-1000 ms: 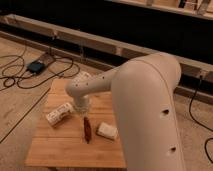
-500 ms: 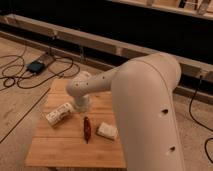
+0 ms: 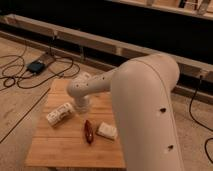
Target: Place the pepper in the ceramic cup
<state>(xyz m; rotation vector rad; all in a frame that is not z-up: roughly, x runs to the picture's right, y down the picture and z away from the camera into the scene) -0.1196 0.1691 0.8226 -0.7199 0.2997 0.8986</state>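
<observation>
1. The pepper (image 3: pixel 88 131) lies flat on the wooden table (image 3: pixel 55 150), about mid-table, its length running near to far
2. A pale block (image 3: pixel 106 131) lies just right of the pepper
3. A white bottle (image 3: pixel 60 114) lies on its side, left of the pepper and a little farther back
4. The white arm (image 3: pixel 145 115) fills the right side, and its forearm reaches left over the table's far half
5. The gripper (image 3: pixel 82 104) hangs down from the forearm's end, just right of the bottle and beyond the pepper; it is closed, and the pepper is not in it
6. What looks like the cup (image 3: pixel 83 76) stands at the far side of the table, partly hidden behind the forearm
7. Cables (image 3: pixel 20 75) lie on the floor at far left
</observation>
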